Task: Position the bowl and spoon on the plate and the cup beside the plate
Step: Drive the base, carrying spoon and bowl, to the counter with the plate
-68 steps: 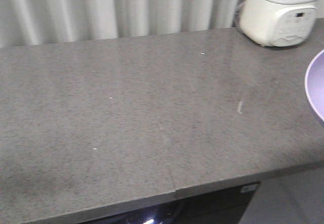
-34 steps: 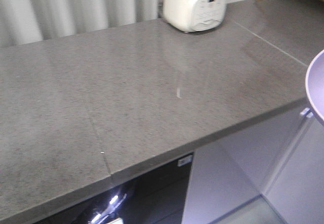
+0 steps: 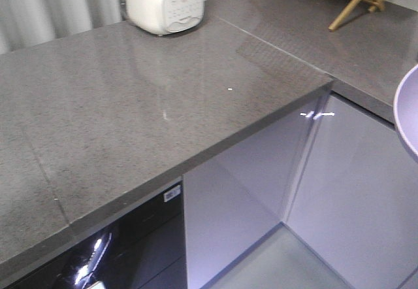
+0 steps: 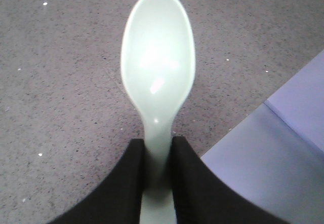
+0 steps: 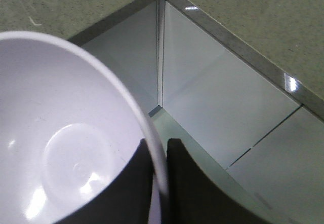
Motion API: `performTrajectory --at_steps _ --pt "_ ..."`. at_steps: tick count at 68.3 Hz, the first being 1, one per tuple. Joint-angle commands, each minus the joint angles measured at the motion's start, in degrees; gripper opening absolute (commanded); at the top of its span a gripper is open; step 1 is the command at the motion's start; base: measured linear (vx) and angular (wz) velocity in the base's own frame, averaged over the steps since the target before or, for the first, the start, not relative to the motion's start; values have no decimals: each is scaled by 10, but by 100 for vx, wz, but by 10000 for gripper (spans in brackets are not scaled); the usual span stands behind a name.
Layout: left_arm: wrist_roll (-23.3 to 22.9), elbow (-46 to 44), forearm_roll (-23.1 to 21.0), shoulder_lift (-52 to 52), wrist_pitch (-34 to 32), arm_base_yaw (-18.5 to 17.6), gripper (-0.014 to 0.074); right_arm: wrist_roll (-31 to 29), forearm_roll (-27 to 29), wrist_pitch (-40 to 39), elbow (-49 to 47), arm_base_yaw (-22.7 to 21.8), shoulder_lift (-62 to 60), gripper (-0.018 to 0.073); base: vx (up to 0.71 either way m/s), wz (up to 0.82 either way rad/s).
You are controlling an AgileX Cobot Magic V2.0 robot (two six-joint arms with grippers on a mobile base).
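**Over the countertop [image 3: 130, 106] edge: carry stage, nothing placed**

Noted spoon [image 4: 158, 67] pinched by its handle in left gripper [image 4: 158, 150], above the stone. Noted bowl [image 5: 66, 148] clamped at the rim by right gripper [image 5: 161, 155], over the cabinet [image 5: 217, 92] corner. Found no plate or cup in view; judged all placements pending

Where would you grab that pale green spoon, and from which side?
Take the spoon by its narrow straight handle, from the tail end, a jaw on each side. The other end widens and curves, so jaws might slip; the left gripper holds it this way.
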Motion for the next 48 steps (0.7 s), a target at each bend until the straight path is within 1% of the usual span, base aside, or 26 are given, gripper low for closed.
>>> performTrajectory --at_steps 1,26,48 --pt "-5 -12 2 -5 -36 -4 -6 -4 -2 -36 -17 -3 -2 -6 -5 -38" --pt "-5 -12 2 -5 -36 -4 -6 -4 -2 -35 -17 -3 -2 -6 -2 -37" --pt "-5 -12 2 -5 -36 -4 -6 -4 -2 -35 -17 -3 -2 -6 6 -48"
